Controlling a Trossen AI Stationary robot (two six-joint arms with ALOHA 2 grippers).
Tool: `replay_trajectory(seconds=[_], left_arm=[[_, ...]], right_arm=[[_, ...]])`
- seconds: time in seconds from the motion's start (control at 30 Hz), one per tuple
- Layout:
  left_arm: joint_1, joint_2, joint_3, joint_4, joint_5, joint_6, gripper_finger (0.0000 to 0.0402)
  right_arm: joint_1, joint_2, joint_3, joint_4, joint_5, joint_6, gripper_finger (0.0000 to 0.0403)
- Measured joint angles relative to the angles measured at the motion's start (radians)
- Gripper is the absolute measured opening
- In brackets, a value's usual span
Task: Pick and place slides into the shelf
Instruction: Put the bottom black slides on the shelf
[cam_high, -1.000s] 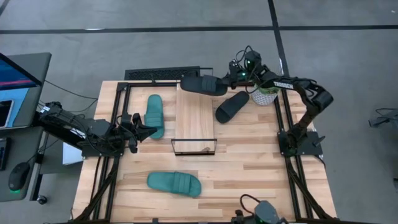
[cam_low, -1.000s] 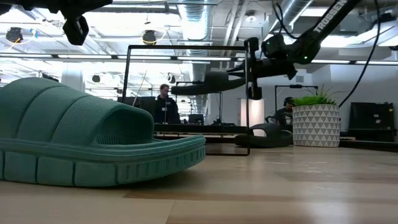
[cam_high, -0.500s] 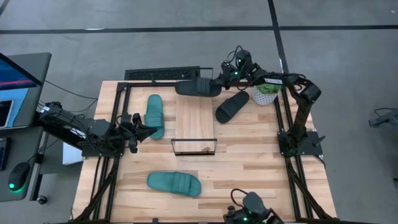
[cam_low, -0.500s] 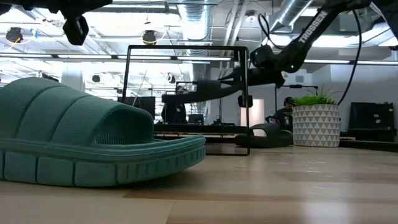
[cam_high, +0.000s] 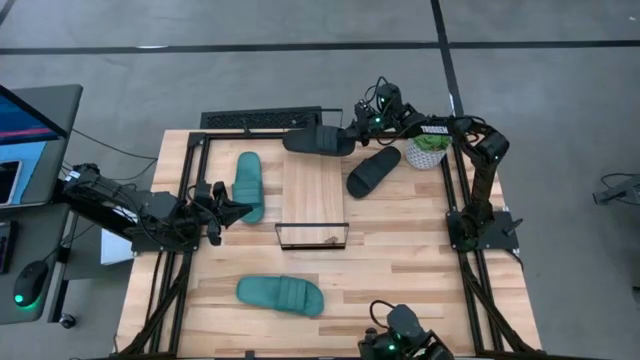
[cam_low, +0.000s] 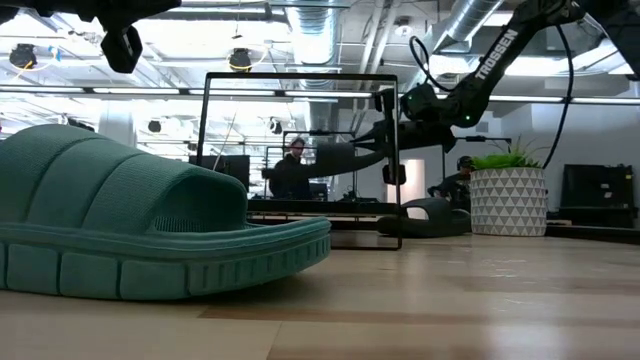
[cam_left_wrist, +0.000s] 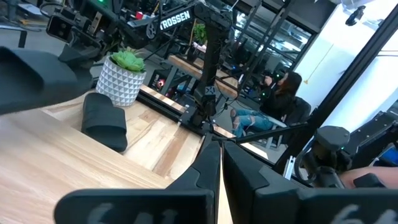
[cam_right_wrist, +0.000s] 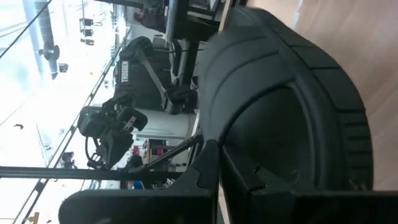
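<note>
The right gripper (cam_high: 352, 131), clamped on a black ribbed rubber slide (cam_high: 318, 140), had swung it leftward over the light-wood plank shelf (cam_high: 312, 190). Lowering looked next. The left gripper (cam_high: 232, 210) waited pinched shut.

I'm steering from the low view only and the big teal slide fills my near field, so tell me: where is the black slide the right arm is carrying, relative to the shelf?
Observer: From above, the right gripper holds the black slide over the far end of the shelf.
Operator: Anything already on the shelf top?
Observer: No, its plank is bare.
Operator: Where's the other black one?
Observer: On the table right of the shelf, the second black slide lies beside the potted plant.
Operator: And the left arm?
Observer: The left gripper is shut, next to a teal slide left of the shelf.
</note>
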Motion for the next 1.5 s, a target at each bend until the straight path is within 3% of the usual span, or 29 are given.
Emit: replay_trajectory(seconds=[0.73, 1.2, 1.5], left_arm=[[0.000, 0.000, 0.000, 0.000, -0.001, -0.013, 0.0006], [0.000, 0.000, 0.000, 0.000, -0.001, -0.039, 0.0006], [0.000, 0.000, 0.000, 0.000, -0.001, -0.039, 0.0006]], right_arm=[[-0.015, 0.002, 0.097, -0.100, 0.023, -0.031, 0.0000], [0.007, 0.155, 0.196, -0.099, 0.016, -0.037, 0.0000], [-0.025, 0.180, 0.222, -0.182, 0.018, -0.082, 0.0000]])
